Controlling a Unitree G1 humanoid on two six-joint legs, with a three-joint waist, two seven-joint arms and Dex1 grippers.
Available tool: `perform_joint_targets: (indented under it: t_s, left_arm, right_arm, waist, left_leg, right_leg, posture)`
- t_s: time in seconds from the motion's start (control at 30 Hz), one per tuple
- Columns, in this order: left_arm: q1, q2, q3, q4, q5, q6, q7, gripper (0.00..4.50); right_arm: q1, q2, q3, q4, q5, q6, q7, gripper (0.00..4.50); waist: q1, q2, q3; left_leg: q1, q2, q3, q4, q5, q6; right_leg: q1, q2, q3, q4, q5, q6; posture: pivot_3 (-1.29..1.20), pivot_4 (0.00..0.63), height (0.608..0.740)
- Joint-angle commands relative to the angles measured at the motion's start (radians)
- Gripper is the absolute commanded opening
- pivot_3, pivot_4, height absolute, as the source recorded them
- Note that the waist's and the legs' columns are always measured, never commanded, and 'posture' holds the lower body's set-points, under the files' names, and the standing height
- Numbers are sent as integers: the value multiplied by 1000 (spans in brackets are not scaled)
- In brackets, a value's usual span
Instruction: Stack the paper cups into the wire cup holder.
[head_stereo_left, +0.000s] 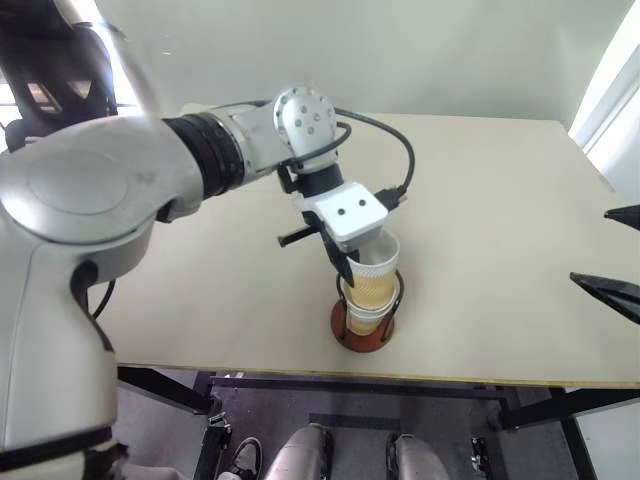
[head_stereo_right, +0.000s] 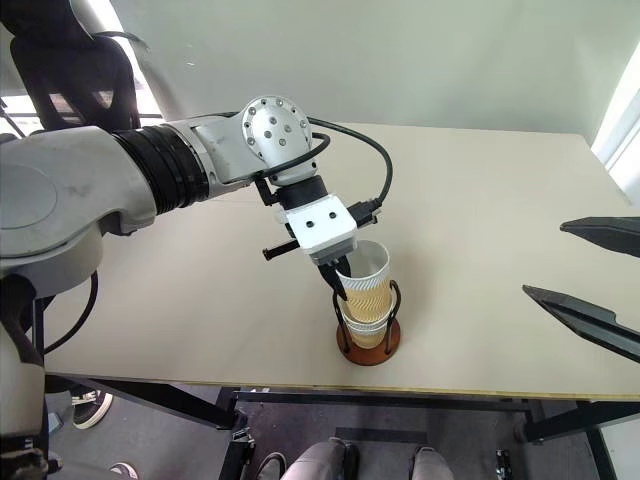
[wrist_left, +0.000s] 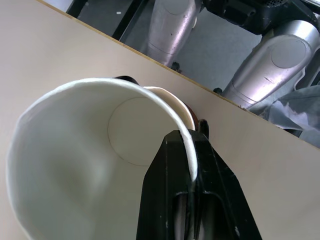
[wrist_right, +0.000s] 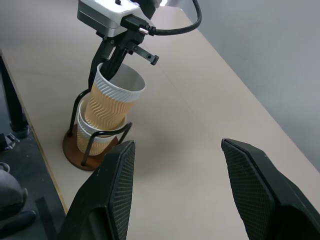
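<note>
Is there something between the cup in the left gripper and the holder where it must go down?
Nothing visible blocks it. The left gripper pinches the rim of the top cup, which sits tilted and partly nested in the cup below, inside the wire holder. Only that lower cup is under it.

**Holder blocked from above, open toward the far side**

Over the wire cup holder (head_stereo_right: 369, 338), the left gripper (head_stereo_right: 338, 283) and its tilted paper cup (head_stereo_right: 362, 275) fill the space. Beyond the holder and to its right, the table (head_stereo_right: 480, 190) is bare. The right gripper (head_stereo_right: 590, 270) hangs well apart from the holder.
</note>
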Motion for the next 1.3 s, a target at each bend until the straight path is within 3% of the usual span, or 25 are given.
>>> perform_joint_targets:
  t_s: [0.03, 0.1, 0.2, 0.43, 0.6, 0.73, 0.87, 1.03, 1.2, 1.3]
  left_arm:
    - [-24, 10, -6, -1, 1, -19, -29, 15]
    - [-26, 9, -19, 0, 3, -19, -29, 15]
    - [-25, 5, -22, 4, 4, -16, -29, 666]
    - [-9, -2, 14, 21, 3, -20, -29, 3137]
    - [36, -11, 207, 83, -39, 90, -29, 3137]
    - [101, 7, 475, 165, -64, 233, -29, 3137]
    - [194, 27, 777, 299, -19, 402, -29, 3137]
    - [354, 141, 998, 373, 160, 530, -29, 3137]
    - [547, 272, 1282, 352, 278, 698, -20, 3137]
    - [694, 335, 1433, 227, 314, 797, 41, 3137]
  right_arm:
    - [1, -18, -43, 21, 29, -10, -30, 2793]
    - [5, -18, -40, 23, 44, -15, -38, 2793]
    - [15, -14, -43, 23, 82, -20, -53, 2793]
    - [38, -12, -65, 24, 133, -25, -90, 2793]
    - [60, 2, -67, 24, 143, -47, -96, 2793]
    - [84, 44, 8, 6, 123, -128, -115, 2793]
    - [153, 98, 121, -17, -53, -189, -114, 2793]
    - [249, 131, 260, 2, -300, -304, -26, 2793]
    - [253, 170, 430, 96, -488, -439, -31, 2793]
    - [245, 212, 499, 149, -564, -506, -25, 2793]
  waist:
    - [0, 0, 0]
    - [0, 0, 0]
    - [0, 0, 0]
    - [0, 0, 0]
    - [0, 0, 0]
    - [-1, 0, 0]
    - [-3, 2, -1]
    - [-16, 5, -2]
    - [-22, 3, -2]
    - [-15, 2, -3]
  left_leg:
    - [0, 0, 0, 0, 0, 0]
    - [0, 0, 0, 0, 0, 0]
    - [0, 0, 0, 0, 0, 0]
    - [0, 0, 0, 0, 0, 0]
    - [0, 0, 0, 0, 0, 0]
    - [0, 0, 0, 0, 0, 0]
    - [0, 0, 1, 0, 1, 1]
    - [2, 0, 3, -1, 10, 11]
    - [0, 1, 2, -1, 16, 3]
    - [-1, 1, 2, -1, 16, 3]
  right_leg:
    - [0, 0, 0, 0, 0, 0]
    - [0, 0, 0, 0, 0, 0]
    - [0, 0, 0, 0, 0, 0]
    - [0, 0, 0, 0, 0, 0]
    - [0, 0, 0, 0, 0, 0]
    - [0, 0, 0, 0, 0, 0]
    - [-1, 1, 0, 0, 1, 2]
    - [-1, 2, 1, 0, 0, 3]
    - [-3, 3, 2, -2, 0, 3]
    - [-2, 5, 2, -2, 0, 4]
  posture:
    - [0, 150, 740]
    - [0, 150, 740]
    - [0, 150, 740]
    - [0, 150, 740]
    - [0, 150, 740]
    - [0, 150, 740]
    - [0, 150, 740]
    - [0, 150, 740]
    - [0, 150, 740]
    - [0, 150, 740]
